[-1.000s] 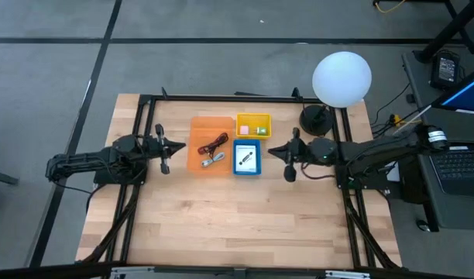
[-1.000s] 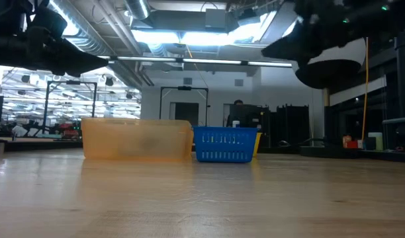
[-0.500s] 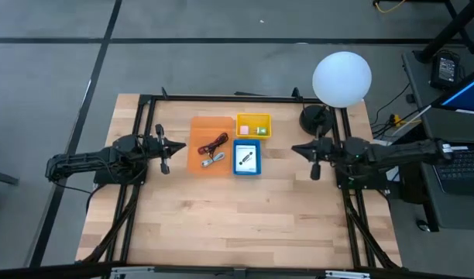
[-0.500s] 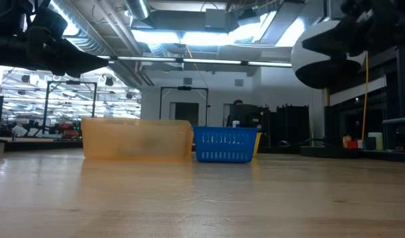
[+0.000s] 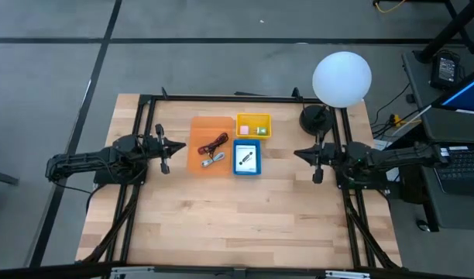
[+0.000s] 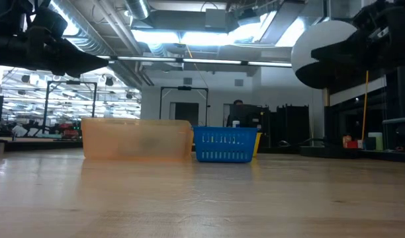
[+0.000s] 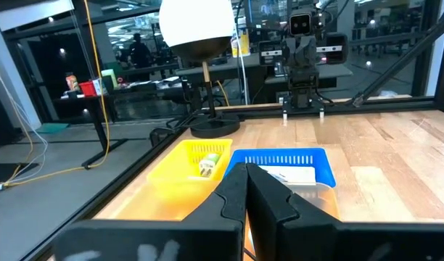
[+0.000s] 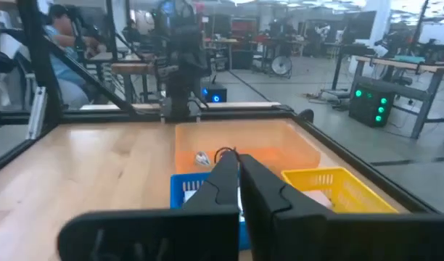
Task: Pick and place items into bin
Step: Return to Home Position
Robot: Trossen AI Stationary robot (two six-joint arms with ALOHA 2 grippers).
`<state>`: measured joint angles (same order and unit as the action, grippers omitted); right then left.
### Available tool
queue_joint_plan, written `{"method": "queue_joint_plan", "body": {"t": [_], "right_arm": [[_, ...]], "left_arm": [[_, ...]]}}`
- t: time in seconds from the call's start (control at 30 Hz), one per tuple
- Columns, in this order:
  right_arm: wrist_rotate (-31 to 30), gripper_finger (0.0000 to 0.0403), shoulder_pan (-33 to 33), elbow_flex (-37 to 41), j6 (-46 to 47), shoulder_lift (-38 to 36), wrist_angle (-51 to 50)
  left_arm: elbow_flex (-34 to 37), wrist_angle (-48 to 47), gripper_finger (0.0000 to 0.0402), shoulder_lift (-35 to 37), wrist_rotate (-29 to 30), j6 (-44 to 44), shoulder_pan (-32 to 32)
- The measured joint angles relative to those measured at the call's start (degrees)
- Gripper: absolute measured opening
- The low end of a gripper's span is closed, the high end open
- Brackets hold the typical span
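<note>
Three bins stand in the middle of the far half of the table. The orange bin [image 5: 210, 145] holds a thin red cable [image 5: 216, 142] and a silver cable [image 5: 213, 160]. A white card with a black mark [image 5: 247, 159] lies in the blue bin [image 5: 247, 172]. The yellow bin [image 5: 253, 118] holds a pink piece [image 5: 245, 129] and a green piece [image 5: 262, 130]. My left gripper [image 5: 175, 146] hovers shut and level, left of the orange bin. My right gripper [image 5: 300, 154] hovers shut and level, well right of the blue bin. Both wrist views show closed, bare fingertips [image 7: 246, 174] [image 8: 236, 163].
A lamp with a white globe [image 5: 341, 78] and black base [image 5: 314, 118] stands at the far right corner. Black frame rails [image 5: 221, 98] border the table's far, left and right sides. Bare wood [image 5: 237, 225] fills the near half.
My right gripper has drawn back toward the table's right edge, away from the blue bin, staying shut with nothing in it. The bins and their contents lie as before.
</note>
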<state>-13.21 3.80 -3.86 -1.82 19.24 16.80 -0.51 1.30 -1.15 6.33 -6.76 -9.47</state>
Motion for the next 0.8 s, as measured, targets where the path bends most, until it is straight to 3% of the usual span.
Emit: {"method": "queue_joint_plan", "body": {"t": [0.37,0.8], "right_arm": [[0.2,0.0,0.0,0.1,1.5,-11.9,-12.8],[0.3,0.0,0.0,2.7,0.3,-18.8,-13.8]], "left_arm": [[0.0,0.0,0.0003,0.0,0.0,-0.9,0.0],[0.0,0.0,0.0001,-0.3,-0.2,0.9,0.0]]}}
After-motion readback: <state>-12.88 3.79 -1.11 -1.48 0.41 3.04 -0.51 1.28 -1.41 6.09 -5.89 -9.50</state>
